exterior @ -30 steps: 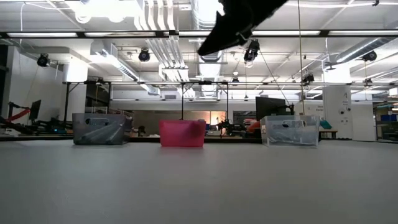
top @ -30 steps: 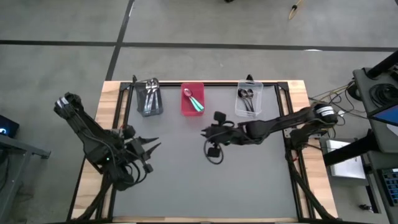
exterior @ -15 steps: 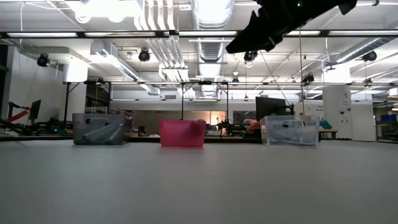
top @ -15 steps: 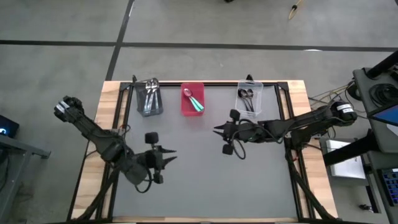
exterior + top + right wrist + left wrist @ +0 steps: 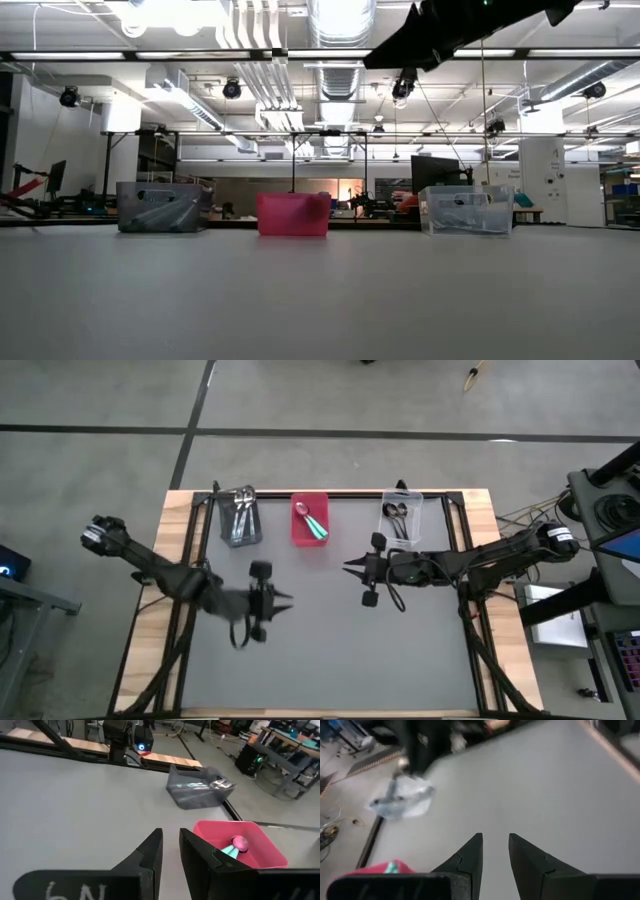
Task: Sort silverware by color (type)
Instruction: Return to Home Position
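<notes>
The silverware lies in three bins along the table's far edge. Silver spoons [image 5: 240, 518] are in the grey bin [image 5: 228, 530]. Teal-handled spoons [image 5: 314, 525] are in the pink bin [image 5: 300, 532]. Black spoons [image 5: 398, 520] are in the clear bin [image 5: 385, 538]. My left gripper [image 5: 288, 600] hovers over the middle of the mat, left of centre, pointing toward the right edge. In the left wrist view my left gripper [image 5: 495, 836] is narrowly open and holds nothing. My right gripper [image 5: 347, 568] hovers facing it and points left. In the right wrist view my right gripper [image 5: 171, 831] also shows a narrow gap and holds nothing.
The grey mat [image 5: 330, 650] lies bare between the arms and the near edge. Black frame rails [image 5: 200, 560] run along the table's left and right sides. In the low view my right arm [image 5: 440, 25] hangs high above the bins.
My left gripper has swung from the table's left side toward the middle, rolling about its own line, and now points toward the right edge. My right gripper has drawn back toward the right edge, mostly in the first half second. Neither gripper's gap has visibly changed.
</notes>
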`<action>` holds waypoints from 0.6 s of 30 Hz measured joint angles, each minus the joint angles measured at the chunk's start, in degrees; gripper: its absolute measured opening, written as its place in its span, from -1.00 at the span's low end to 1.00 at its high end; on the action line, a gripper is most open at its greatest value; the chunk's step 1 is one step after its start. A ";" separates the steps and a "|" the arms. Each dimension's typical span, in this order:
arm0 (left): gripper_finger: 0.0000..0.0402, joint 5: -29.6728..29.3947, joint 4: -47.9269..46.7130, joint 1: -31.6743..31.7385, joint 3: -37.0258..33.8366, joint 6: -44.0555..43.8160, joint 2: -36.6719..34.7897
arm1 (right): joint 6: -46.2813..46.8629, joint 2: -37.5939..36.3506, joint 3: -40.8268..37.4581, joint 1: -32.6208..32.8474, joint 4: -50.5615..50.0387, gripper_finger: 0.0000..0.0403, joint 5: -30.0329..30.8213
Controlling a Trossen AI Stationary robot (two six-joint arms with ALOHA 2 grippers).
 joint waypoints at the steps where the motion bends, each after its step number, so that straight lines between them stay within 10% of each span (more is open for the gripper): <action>1: -0.62 1.68 1.73 1.75 -0.84 1.28 -1.45 | -0.84 -0.05 0.00 -0.09 -0.11 -0.72 0.01; 7: -0.62 17.58 13.94 12.73 -11.65 8.18 -10.20 | -3.86 -2.53 -1.02 -1.68 -0.74 -0.72 0.01; 18: -0.62 24.38 18.90 26.38 -26.42 7.88 -28.38 | -1.26 -14.91 -13.14 -9.38 2.97 -0.72 -4.65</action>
